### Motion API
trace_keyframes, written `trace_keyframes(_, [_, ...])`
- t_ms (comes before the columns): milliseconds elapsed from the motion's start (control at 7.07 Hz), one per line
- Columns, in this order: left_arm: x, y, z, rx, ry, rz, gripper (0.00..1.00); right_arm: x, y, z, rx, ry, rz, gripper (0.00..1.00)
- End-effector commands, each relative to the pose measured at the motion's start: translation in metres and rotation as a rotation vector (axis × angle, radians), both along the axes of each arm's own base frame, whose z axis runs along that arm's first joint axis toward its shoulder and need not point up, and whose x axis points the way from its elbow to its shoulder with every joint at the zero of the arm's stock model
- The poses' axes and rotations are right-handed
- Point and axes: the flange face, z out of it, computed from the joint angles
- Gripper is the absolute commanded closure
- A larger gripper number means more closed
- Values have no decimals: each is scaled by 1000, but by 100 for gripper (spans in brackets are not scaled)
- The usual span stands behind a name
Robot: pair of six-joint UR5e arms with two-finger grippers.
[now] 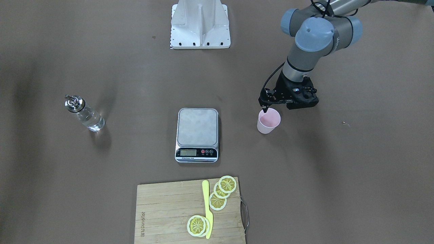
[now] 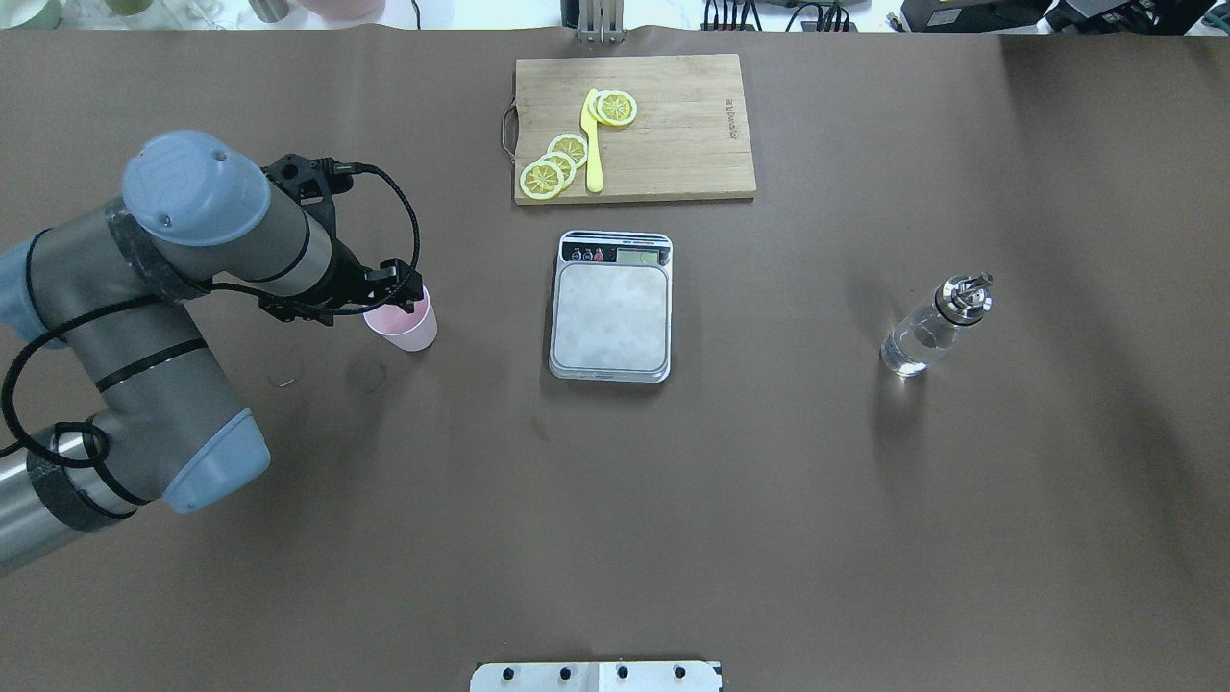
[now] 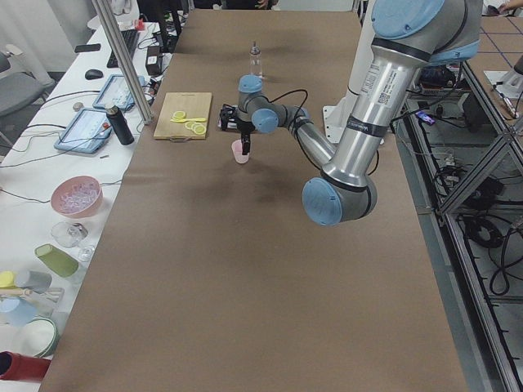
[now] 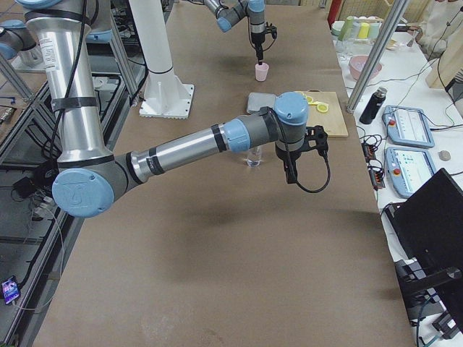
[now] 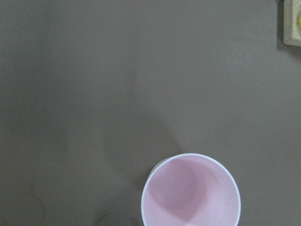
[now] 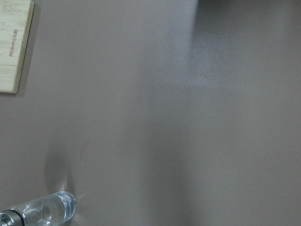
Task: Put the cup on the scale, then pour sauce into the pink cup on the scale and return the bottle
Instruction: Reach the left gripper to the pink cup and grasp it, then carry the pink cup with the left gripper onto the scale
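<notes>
- L tool (image 1: 266, 108): hangs over the cup (image 1: 269, 121), one dark tip at the rim. Spread wide, not pinching.
- Cup: upright on the bench (image 1: 339, 169), on the robot's left of the scale (image 1: 197, 127) and apart from it. Wrist cam looks straight down into the pink inside.
- Scale: flat at bench centre, steel platform bare, display strip facing away from the robot.
- Bottle (image 1: 84, 113): stands on the robot's right of the scale, well apart. Metal spout on top, clear sauce (image 1: 91, 121) showing through the glass.
- R tool (image 4: 289, 176): seen only in the side view, pointing down near the bottle. Its state can't be told.
- Board (image 1: 162, 210): beyond the scale, on your side, carrying lemon slices (image 1: 227, 184) and a yellow knife (image 1: 206, 206).
</notes>
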Motion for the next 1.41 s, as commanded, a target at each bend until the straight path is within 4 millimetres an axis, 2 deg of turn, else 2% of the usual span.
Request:
trace_keyframes(0, [2,-15,23,-7,-23,-8,4,-20,5,-22,38,12,-24,0])
trace_keyframes(283, [8,-17,28,-2,-9,-6,12,-32,8,-26,38,27,-27,0])
trace_keyframes(424, [8,-16,27,-7,-4,-7,32,-34,8,-26,39,29,-31,0])
trace_keyframes(566, [8,-15,26,-8,0,-6,71,-36,8,-28,41,28,-33,1])
trace_keyframes(707, [8,-14,26,-10,0,-7,100,-38,10,-32,49,30,-36,2])
trace_keyframes(849, [3,-10,18,1,14,-7,100,-41,16,-40,53,42,-20,2])
trace_keyframes(990, [-8,-5,0,13,41,-4,100,-48,22,-57,89,47,-28,1])
trace_keyframes(1132, [-33,-19,-10,-32,76,-2,100,-53,28,-71,126,50,-38,0])
trace_keyframes(1273, [-38,-26,-22,-58,92,-5,100,-59,34,-82,157,50,-51,0])
